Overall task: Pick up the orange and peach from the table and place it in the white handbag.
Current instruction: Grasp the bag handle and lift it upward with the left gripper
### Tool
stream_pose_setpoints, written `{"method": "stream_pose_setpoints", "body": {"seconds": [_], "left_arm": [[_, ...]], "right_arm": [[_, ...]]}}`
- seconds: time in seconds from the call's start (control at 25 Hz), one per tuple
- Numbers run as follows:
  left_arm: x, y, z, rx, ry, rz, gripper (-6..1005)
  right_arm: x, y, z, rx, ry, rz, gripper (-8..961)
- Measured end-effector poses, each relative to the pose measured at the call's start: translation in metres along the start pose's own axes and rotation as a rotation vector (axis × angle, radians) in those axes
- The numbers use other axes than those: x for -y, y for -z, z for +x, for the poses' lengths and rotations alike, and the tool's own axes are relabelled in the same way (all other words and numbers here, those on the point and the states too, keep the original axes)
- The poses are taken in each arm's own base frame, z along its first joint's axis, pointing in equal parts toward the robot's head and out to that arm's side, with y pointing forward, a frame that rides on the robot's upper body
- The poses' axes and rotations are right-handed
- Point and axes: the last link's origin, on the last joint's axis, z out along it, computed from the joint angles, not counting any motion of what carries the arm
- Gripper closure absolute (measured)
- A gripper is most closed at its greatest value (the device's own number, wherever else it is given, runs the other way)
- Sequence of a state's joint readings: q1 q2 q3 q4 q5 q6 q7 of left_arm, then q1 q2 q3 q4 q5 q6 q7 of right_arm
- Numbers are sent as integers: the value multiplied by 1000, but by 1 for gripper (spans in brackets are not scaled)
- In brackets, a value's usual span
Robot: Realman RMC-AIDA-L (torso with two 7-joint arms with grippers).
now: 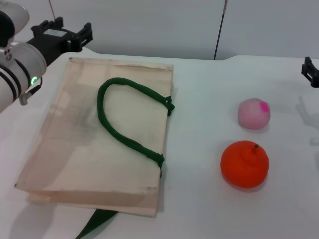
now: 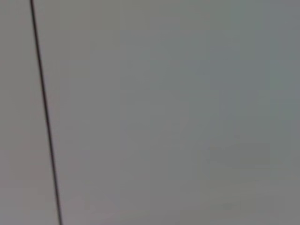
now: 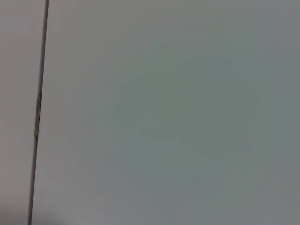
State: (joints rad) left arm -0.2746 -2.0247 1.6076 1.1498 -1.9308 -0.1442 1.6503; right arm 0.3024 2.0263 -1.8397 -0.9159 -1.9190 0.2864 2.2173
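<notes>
The orange (image 1: 244,164) sits on the white table at the right, near the front. Just behind it lies the pale pink peach (image 1: 254,113) with a magenta spot. The white handbag (image 1: 75,144) lies flat on the left half of the table, its dark green handle (image 1: 124,117) looped on top. My left gripper (image 1: 75,29) hovers open and empty above the bag's far left corner. Only a black piece of my right gripper (image 1: 311,72) shows at the right edge, behind and to the right of the peach. Both wrist views show only a grey wall.
A green strap (image 1: 94,224) sticks out from under the bag's front edge. The white table (image 1: 204,99) ends at a grey wall behind. Bare table surface separates the bag from the two fruits.
</notes>
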Motion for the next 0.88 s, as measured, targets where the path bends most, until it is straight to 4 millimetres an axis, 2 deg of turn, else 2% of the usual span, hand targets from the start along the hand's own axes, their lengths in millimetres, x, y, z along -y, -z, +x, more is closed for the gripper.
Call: {"method": "stream_pose_setpoints", "body": {"seconds": [0.36, 0.6, 0.88], "left_arm": [[-6, 2, -3, 28, 21, -73, 278], [2, 1, 14, 82, 109, -173, 278], [2, -1, 26, 259, 151, -223, 279]], "right_arm": [[1, 1, 3, -7, 0, 4, 153], [1, 0, 1, -3, 1, 2, 153], [0, 0, 0, 0, 2, 0, 153]]}}
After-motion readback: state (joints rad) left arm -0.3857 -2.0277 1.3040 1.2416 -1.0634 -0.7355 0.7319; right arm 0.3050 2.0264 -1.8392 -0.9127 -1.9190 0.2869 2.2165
